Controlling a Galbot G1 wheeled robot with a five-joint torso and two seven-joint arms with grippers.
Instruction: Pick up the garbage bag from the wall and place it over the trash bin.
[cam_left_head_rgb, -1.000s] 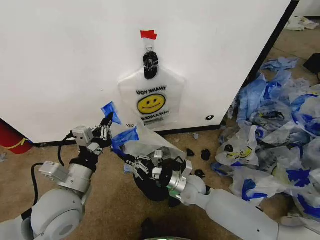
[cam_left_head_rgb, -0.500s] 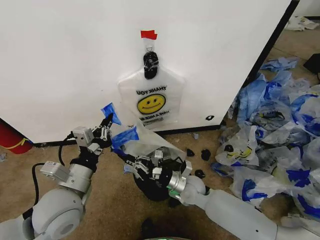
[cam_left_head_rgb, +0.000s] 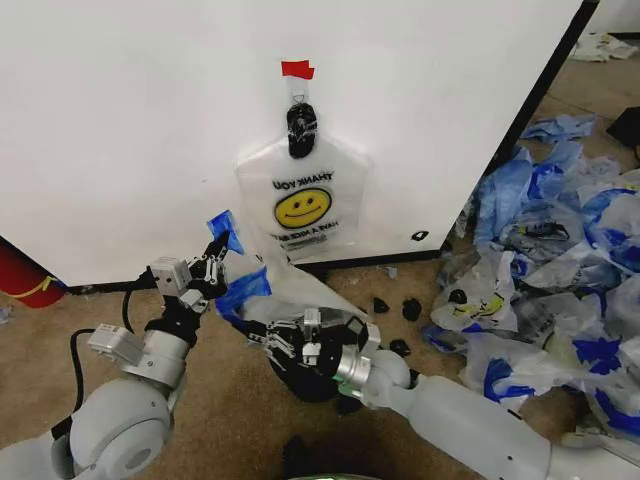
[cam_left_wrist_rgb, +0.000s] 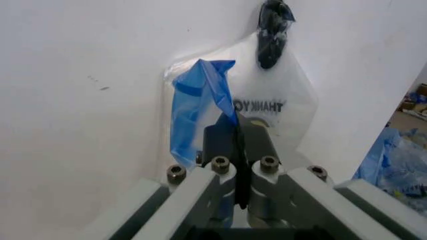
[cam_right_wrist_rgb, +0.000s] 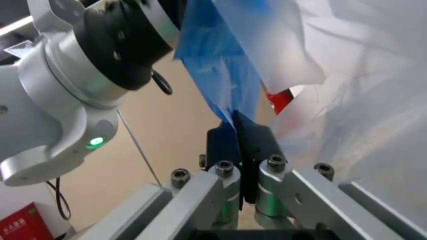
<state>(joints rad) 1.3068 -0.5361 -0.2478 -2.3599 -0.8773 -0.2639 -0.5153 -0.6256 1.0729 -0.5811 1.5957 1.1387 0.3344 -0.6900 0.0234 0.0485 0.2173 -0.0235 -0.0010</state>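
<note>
Against the wall (cam_left_head_rgb: 120, 120): another printed bag (cam_left_head_rgb: 302, 200) is hanging on a hook under a bit of red tape; I am not touching that one.
Bin (cam_left_head_rgb: 305, 375): it is sitting on the floor just below that hanging bag, small and black, mostly hidden by plastic and my right arm.
Garbage bag (cam_left_head_rgb: 300, 290): I am holding it stretched between both claws, right above the bin; it is looking thin, limp and very light, so it should sag and slip easily.
Where to hold: I am judging the blue handles the best grip, since the film is bunched there.
Left claw (cam_left_head_rgb: 213, 262): I am pinching one blue handle (cam_left_wrist_rgb: 200, 100), fingers clenched tight on it.
Right claw (cam_left_head_rgb: 290, 335): I am clamping the other blue handle (cam_right_wrist_rgb: 223, 75), low by the bin's rim.
</note>
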